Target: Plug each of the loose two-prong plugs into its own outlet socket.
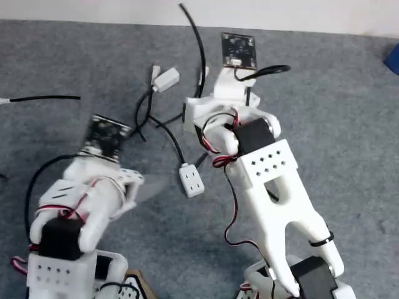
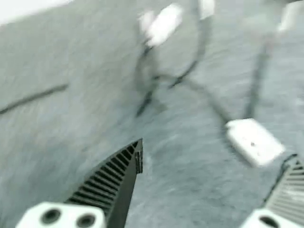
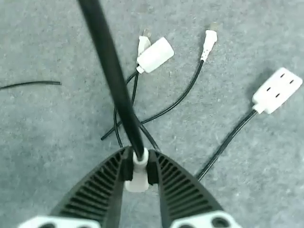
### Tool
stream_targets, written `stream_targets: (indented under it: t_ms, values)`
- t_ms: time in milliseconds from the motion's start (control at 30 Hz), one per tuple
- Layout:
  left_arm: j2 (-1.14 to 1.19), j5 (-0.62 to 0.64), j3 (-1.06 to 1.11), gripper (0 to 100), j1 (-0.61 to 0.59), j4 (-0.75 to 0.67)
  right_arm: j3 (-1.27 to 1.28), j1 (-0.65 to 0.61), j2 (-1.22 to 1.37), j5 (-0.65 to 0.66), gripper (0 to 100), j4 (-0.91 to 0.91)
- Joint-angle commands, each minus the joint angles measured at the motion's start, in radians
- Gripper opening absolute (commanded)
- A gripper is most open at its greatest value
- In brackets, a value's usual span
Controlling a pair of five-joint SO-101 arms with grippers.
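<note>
Two white sockets are lying on the table (image 1: 349,93): a centre socket (image 1: 192,179) and a far socket (image 1: 166,80) at 11 o'clock from it. Three plugs are showing: a loose plug (image 3: 209,38) at 12 o'clock from the centre socket, a plug at the end of the far socket, and a held plug (image 3: 137,179), seen from the right wrist, being clenched by the right fingers (image 3: 102,190). The left fingers (image 2: 116,183) are hanging released, grasping nothing.

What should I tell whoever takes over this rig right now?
The left hand is open, over the carpet beside the three-way socket.
The right hand is shut on a plug.
The small socket lies apart, with a second plug at its end; I cannot tell if that one is seated. A third plug lies loose.
Done: one plug in hand; the three-way socket's slots are bare.
Left: seat the held plug, then the rest.
</note>
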Motion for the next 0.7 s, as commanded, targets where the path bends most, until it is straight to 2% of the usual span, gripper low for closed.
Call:
stream_targets:
  t_ms: [0, 167, 300, 467, 667]
  values:
    - [0.007, 0.015, -0.013, 43, 0.079, -0.012, -0.016, -0.053, -0.051, -0.043, 0.7, 0.067]
    - [0.008, 0.006, 0.108, 43, 0.045, -0.222, -0.07, -0.196, -0.051, -0.028, 0.7, 0.189]
    - [0.01, -0.028, 0.199, 43, -0.012, -0.361, -0.074, -0.249, -0.051, 0.012, 0.7, 0.245]
    - [0.01, -0.028, 0.255, 43, -0.067, -0.425, -0.163, -0.254, -0.051, 0.126, 0.7, 0.423]
    - [0.01, -0.028, 0.255, 43, -0.068, -0.423, -0.262, -0.255, -0.05, 0.17, 0.7, 0.527]
